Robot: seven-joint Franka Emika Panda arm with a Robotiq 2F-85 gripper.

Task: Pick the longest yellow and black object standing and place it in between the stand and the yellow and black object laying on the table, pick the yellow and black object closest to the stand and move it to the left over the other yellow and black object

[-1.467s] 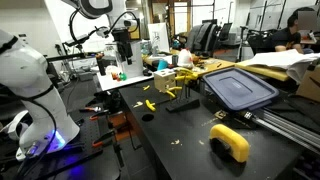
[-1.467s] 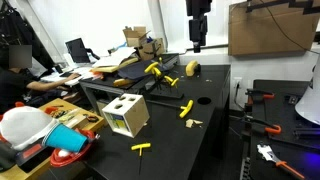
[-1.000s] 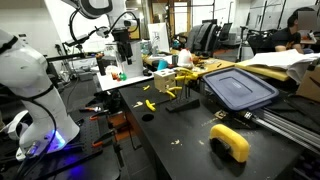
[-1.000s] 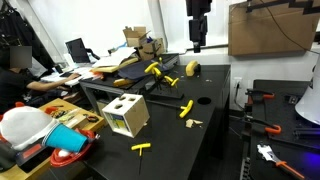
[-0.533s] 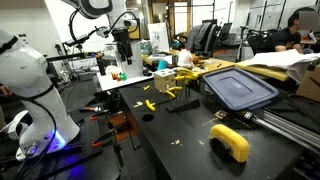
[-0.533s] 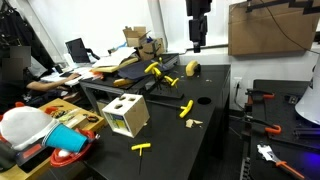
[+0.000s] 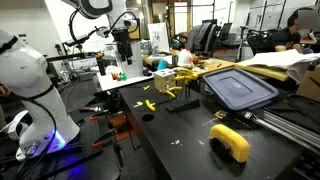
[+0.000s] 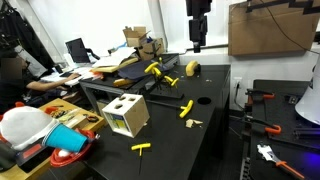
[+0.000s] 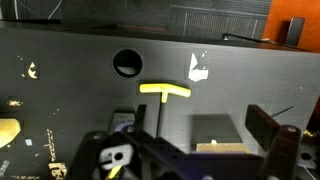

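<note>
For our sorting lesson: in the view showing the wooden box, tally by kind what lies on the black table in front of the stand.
Yellow T-pieces, lying flat: 2
Wooden box: 1
Pale scrap: 1
Total: 4

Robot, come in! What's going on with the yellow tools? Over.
End effector open, empty, high over table. Standing yellow tools untouched. One lying tool right below. Nothing blocking.
</note>
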